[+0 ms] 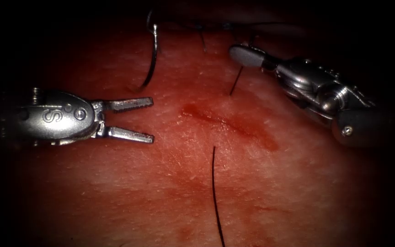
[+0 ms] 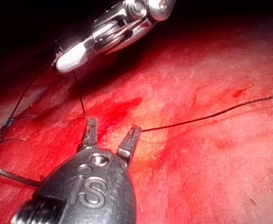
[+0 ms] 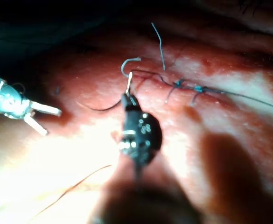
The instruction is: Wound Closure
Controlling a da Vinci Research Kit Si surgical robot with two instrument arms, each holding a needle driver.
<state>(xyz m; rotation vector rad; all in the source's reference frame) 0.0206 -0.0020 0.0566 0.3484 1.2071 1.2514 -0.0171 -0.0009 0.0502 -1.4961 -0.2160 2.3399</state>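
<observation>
Needle lies free, far left on tissue; far stitches knotted, near cut unclosed; left tool jaws apart, empty; right tool jaws clamped on thread

The left arm's silver, S-marked needle driver lies level over the tissue's left side, jaws spread wide and holding nothing. The right arm's steel needle driver angles in from the far right, jaws closed together.
</observation>
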